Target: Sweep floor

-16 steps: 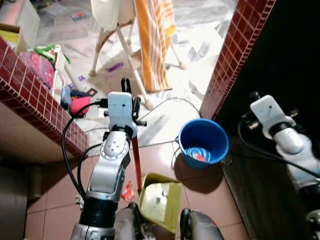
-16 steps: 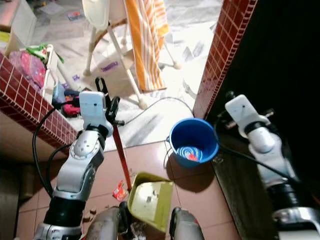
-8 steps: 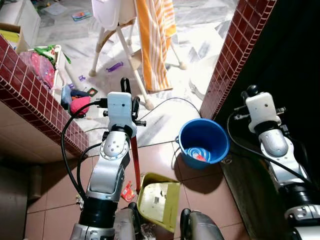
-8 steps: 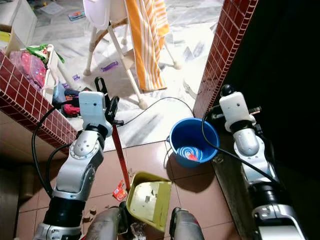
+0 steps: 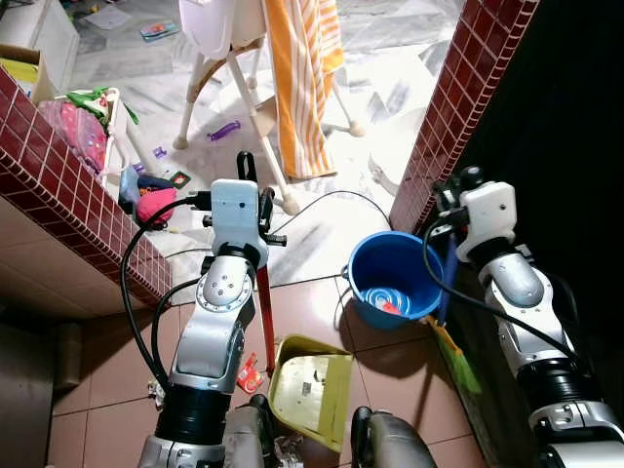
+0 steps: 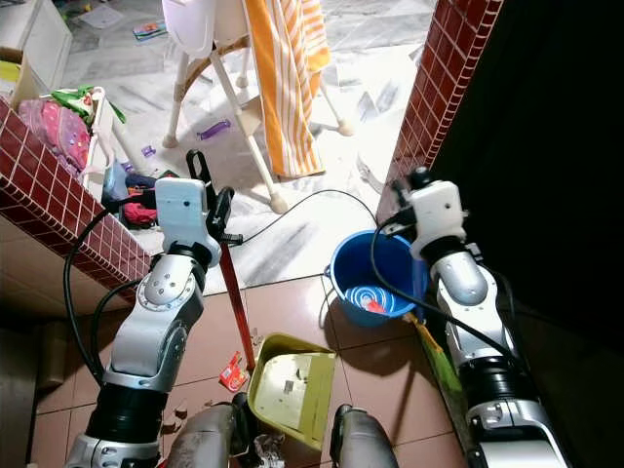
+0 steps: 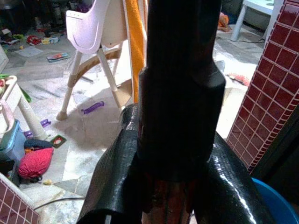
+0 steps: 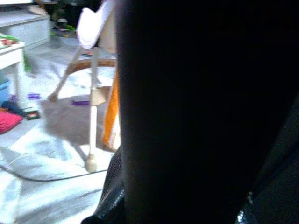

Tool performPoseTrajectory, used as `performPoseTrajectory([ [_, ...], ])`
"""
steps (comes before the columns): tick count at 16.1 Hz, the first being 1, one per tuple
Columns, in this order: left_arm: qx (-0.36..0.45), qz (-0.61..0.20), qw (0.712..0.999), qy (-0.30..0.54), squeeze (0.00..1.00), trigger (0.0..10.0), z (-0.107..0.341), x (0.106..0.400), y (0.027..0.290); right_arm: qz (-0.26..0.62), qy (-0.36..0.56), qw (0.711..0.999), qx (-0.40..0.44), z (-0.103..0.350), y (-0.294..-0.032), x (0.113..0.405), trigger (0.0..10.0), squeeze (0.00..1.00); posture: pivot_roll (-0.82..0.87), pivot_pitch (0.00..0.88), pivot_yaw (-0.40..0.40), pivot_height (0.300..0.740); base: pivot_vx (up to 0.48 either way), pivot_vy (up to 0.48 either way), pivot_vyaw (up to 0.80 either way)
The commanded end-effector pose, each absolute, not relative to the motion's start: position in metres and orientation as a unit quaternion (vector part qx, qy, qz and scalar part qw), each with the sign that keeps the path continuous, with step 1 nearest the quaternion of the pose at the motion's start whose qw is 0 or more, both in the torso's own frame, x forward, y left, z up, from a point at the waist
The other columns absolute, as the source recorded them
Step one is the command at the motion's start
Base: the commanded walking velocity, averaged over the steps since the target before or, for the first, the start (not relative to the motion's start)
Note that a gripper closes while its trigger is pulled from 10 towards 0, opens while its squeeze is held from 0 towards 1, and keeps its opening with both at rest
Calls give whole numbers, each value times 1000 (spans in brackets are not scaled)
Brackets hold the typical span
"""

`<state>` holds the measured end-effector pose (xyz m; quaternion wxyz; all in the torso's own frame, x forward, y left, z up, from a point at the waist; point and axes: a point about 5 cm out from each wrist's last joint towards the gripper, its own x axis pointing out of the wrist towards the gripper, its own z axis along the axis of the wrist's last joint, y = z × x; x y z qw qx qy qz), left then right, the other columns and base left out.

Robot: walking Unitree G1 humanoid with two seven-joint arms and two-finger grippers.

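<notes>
Two floors meet across the middle of the head views: terracotta tiles (image 5: 107,361) in the lower part, pale marbled stone (image 5: 322,229) above, framed by a low wall of dark red tiles (image 5: 58,185) at the left and a red-tiled pillar (image 5: 458,107) at the upper right, with deep shadow to the right of it.

At the lower centre a yellow-green dustpan (image 5: 314,387) lies on the terracotta, its red handle (image 5: 263,312) rising to the left gripper (image 5: 250,175), whose black fingers (image 7: 112,177) are closed around it. A red scrap of wrapper (image 5: 249,373) lies just beside the pan. Right of centre stands a blue bucket (image 5: 395,278) with small items inside. The right gripper (image 5: 450,190) is at the pillar's foot, holding the blue shaft of a broom (image 5: 447,278) with green bristles that reach the floor beside the bucket; the right wrist view is too dark to show how tightly the fingers close.

On the stone floor in the upper part stand a white high chair (image 5: 219,44) and a hanging orange striped cloth (image 5: 304,68), with a cable (image 5: 336,195), a purple toy (image 5: 223,130) and a pink bundle (image 5: 154,205) strewn about. No writing is legible.
</notes>
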<state>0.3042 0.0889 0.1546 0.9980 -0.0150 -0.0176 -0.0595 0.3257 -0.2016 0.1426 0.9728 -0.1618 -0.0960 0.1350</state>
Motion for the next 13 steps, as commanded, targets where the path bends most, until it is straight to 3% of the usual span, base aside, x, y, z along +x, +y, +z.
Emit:
performPoseTrajectory([
  [1, -13, -64, 997, -40, 0, 10000, 164, 304, 87, 180, -93, 966, -162, 143, -194, 322, 10000, 0, -43, 181, 48, 740, 0, 0, 0],
  [7, -14, -67, 997, -36, 0, 10000, 162, 304, 85, 368, -29, 919, -137, 140, -168, 304, 10000, 0, -54, 187, 45, 740, 0, 0, 0],
  [13, -11, -72, 997, -21, 0, 10000, 156, 302, 84, 371, -44, 926, -54, 154, -144, 297, 10000, 0, -51, 182, 41, 740, 0, 0, 0],
])
